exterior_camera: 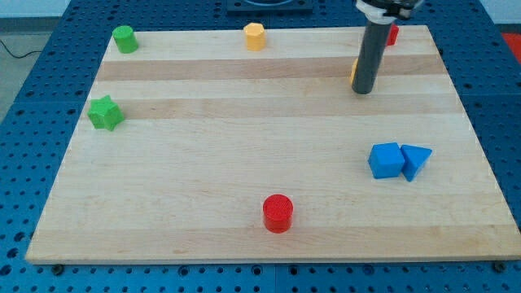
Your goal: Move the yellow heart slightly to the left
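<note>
- A pale wooden tabletop lies on a blue perforated base that frames it on all sides.
- The tool is a plain dark rod with no jaws to open or close; it grips nothing. My tip rests on the board near the view's top right.
- Only a thin yellow-orange sliver shows at the rod's left edge, touching it. This may be the yellow heart, but its shape is hidden behind the rod.
- A red block peeks out just right of the rod at the top edge; its shape cannot be made out.
- A yellow-orange hexagonal block stands at the top centre, well left of my tip.
- A green cylinder-like block sits in the top left corner, and a green star lies below it at the left edge.
- A blue cube and a blue triangle touch each other at the right, well below my tip.
- A red cylinder stands near the bottom centre.
</note>
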